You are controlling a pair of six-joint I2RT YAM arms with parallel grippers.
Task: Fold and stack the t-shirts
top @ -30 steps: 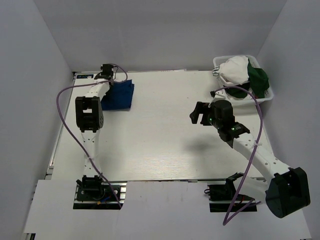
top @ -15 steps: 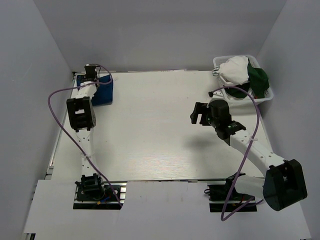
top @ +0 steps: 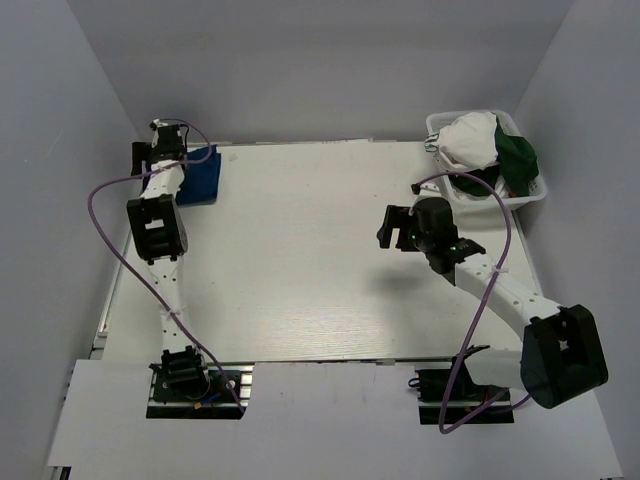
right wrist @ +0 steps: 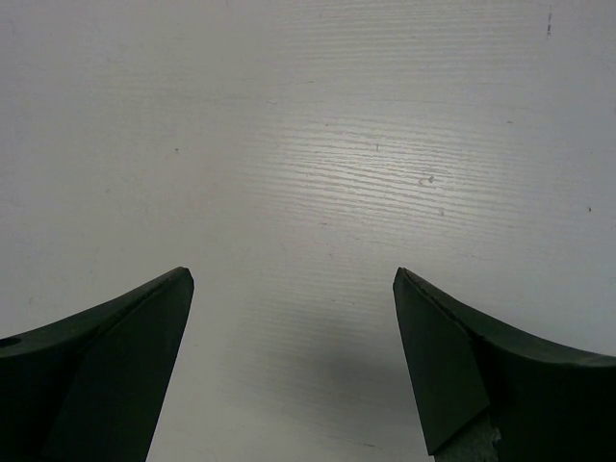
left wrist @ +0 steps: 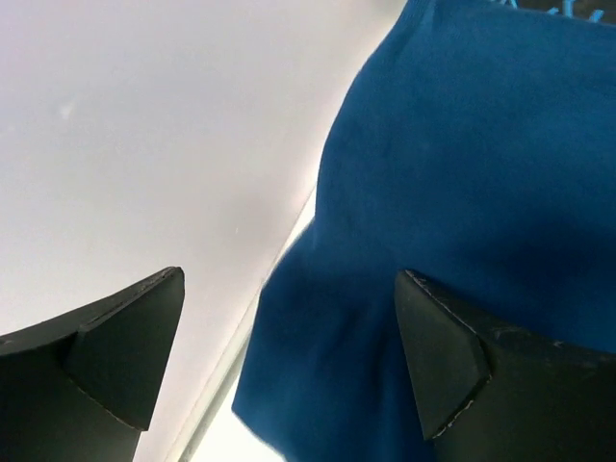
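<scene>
Top external: blue tee (top: 200,178) sits as a compact folded block in the upper left of frame, at the far-left corner of the table (top: 320,260). Left gripper (top: 158,145) is right over its outer edge, close to the wall.

Left wrist: left gripper (left wrist: 289,279) has jaws wide apart, nothing pinched. Blue tee (left wrist: 481,144) fills the right and centre of frame and runs under the right finger. Can't tell if the finger touches the cloth.

Right wrist: right gripper (right wrist: 294,274) jaws also spread, only bare table below. In top external, right gripper (top: 392,228) hangs right of centre, well apart from any shirt.

White tee (top: 470,140) and dark green tee (top: 518,155) are bunched in the basket (top: 440,122), upper right of frame, unfolded.

My read: first tee done, two or more left.

Risks:
- Left finger is v. close to the blue tee. If the arm pulls back low or sideways, the tip could snag the cloth and open the fold. A straight-up lift looks safer.
- Blue tee lies tight to the table corner, so any drag toward upper left could push it off the edge.
- White and green tees overlap in the basket. Grabbing one may haul the other out, or tip the basket, which looks light.
- Purple cable (top: 110,215) loops wide on the left and could catch on a swing.
</scene>
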